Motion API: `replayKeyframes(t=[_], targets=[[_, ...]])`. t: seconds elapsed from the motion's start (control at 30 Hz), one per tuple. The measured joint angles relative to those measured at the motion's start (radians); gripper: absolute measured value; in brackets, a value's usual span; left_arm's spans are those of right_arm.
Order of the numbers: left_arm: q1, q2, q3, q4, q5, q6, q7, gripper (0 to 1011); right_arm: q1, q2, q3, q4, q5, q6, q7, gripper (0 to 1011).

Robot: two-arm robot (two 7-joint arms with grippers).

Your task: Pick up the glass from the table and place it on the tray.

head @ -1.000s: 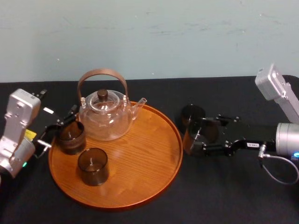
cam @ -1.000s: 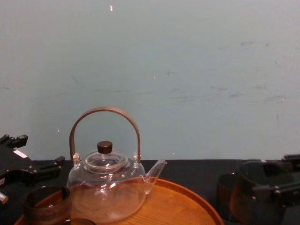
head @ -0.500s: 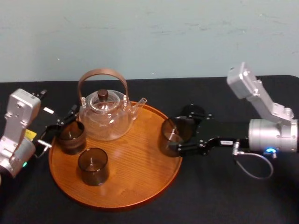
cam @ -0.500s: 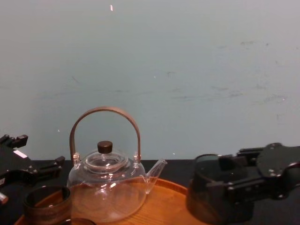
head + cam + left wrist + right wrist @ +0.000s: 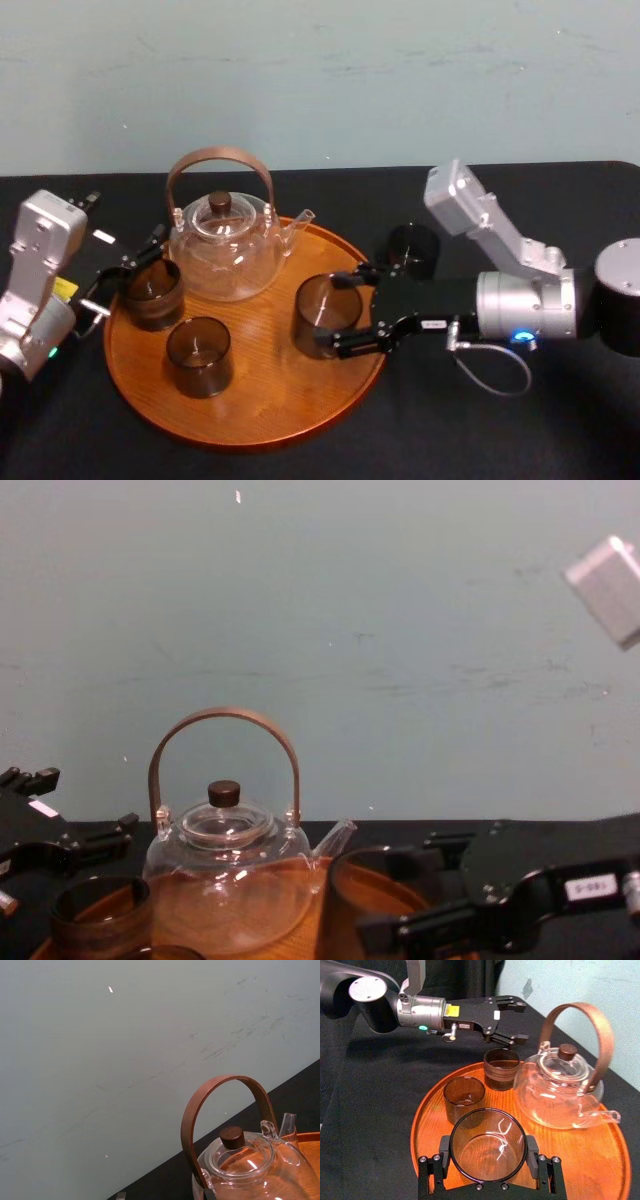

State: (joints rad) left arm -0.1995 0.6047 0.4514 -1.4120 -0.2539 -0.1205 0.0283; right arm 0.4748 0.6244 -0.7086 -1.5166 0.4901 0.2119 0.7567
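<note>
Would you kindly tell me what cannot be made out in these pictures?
Whether the held glass touches the tray: base cut off by the chest view's edge, partly behind the right end effector in the head view.
The dark glass on the table: foot behind the right arm, head view.
The left end effector, at the tray's left: partly cut off by the chest view's edge.

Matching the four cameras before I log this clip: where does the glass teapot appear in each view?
Head view: teapot on the tray's far left part.
Left wrist view: teapot close up, under its brown handle.
Right wrist view: teapot beyond the glass held in the right gripper.
Chest view: teapot left of centre, low.
Shared landmark: the tray beneath it.
Left gripper open by the tray's left rim.
</note>
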Motion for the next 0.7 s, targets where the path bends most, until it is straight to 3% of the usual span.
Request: replayKeyframes(t=[0.4,0.7], targets=[[0.000,0.000,0.000,0.000,0.000,0.000,0.000,1001,0.018,-0.065,-0.049,0.101,-0.036,-0.034,0.010,903],[0.000,0.000,0.000,0.000,0.000,0.000,0.000,1002,0.019,-0.092,-0.060,0.156,-0.054,-0.041,0.009,903]])
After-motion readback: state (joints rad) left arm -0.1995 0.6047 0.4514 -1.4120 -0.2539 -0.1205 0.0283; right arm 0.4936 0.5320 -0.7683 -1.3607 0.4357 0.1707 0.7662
